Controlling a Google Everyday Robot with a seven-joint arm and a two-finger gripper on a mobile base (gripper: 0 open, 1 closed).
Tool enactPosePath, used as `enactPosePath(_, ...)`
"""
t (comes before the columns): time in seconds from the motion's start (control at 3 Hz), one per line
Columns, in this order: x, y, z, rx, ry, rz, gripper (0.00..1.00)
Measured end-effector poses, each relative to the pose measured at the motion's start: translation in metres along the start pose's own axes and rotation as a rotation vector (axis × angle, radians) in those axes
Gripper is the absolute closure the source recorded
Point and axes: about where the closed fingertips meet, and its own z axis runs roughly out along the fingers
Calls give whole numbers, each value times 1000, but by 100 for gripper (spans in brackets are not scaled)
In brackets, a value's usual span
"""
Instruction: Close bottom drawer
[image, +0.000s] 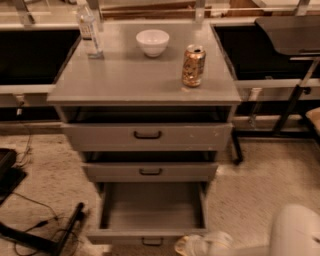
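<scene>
The bottom drawer (150, 210) is the lowest of three grey cabinet drawers. It stands pulled far out, an empty grey tray with a low front panel and a small black handle (151, 242) at the frame's lower edge. The middle drawer (150, 171) and the top drawer (147, 135) are pulled out only slightly. My gripper (202, 245) is a pale shape at the bottom edge, just right of the bottom drawer's front panel and close to its right corner. My arm's white body (297, 230) fills the bottom right corner.
On the cabinet top (125, 75) stand a white bowl (152, 42), a gold can (193, 65) and a clear bottle (90, 27). Black cables and a stand leg (60, 235) lie on the floor to the left. A black frame leg (287, 107) stands at the right.
</scene>
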Motion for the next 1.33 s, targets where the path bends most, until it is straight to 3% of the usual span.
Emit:
enactPosePath(0.33,0,1,0,0,0,0,100)
enactPosePath(0.67,-11,-25,8,10,-14,-22,100)
enactPosePath(1.0,-11,-24,7,10,-14,-23,100)
enactPosePath(1.33,-23,-52,15,23,-30,-43,100)
